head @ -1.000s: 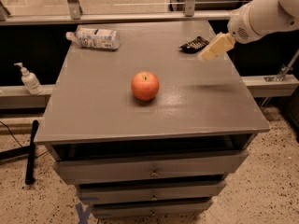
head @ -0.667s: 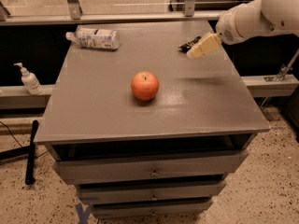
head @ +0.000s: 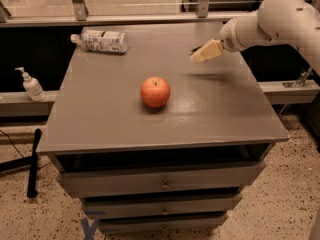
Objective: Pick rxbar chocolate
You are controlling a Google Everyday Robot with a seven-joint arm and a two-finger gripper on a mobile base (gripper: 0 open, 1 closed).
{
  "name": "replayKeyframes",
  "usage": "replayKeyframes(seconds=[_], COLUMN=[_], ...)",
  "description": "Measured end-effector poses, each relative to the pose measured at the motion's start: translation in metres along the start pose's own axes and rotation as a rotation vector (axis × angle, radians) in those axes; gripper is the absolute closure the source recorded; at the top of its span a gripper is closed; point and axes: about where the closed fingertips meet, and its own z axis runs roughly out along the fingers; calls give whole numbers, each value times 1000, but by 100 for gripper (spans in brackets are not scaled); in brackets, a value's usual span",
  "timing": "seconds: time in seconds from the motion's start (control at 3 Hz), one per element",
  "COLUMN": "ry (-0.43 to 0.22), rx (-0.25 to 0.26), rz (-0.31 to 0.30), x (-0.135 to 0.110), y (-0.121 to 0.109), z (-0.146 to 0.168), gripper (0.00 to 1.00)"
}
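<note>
The rxbar chocolate [head: 195,49] is a small black bar near the back right of the grey table top [head: 115,119]. Only a dark sliver of it shows just above the gripper's tip; the rest is hidden behind the gripper. My gripper [head: 204,53], tan and at the end of the white arm [head: 270,21], hangs in front of the bar. It does not touch the bar.
A red apple [head: 155,91] sits mid-table. A clear plastic bottle [head: 102,40] with a white label lies at the back left. A hand-soap pump bottle [head: 31,85] stands on the ledge to the left. Drawers [head: 160,184] are below the top.
The gripper has moved left and slightly down, from right of the bar to in front of it, so the bar is now mostly covered. The apple and the bottle have not moved.
</note>
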Motion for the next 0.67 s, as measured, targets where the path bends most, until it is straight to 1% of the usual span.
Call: replayKeyframes(seconds=[0.33, 0.67], ry=[26, 35], rx=[13, 23], rz=[44, 82], x=[14, 23], y=[-5, -9], z=[14, 26], gripper=[0, 0])
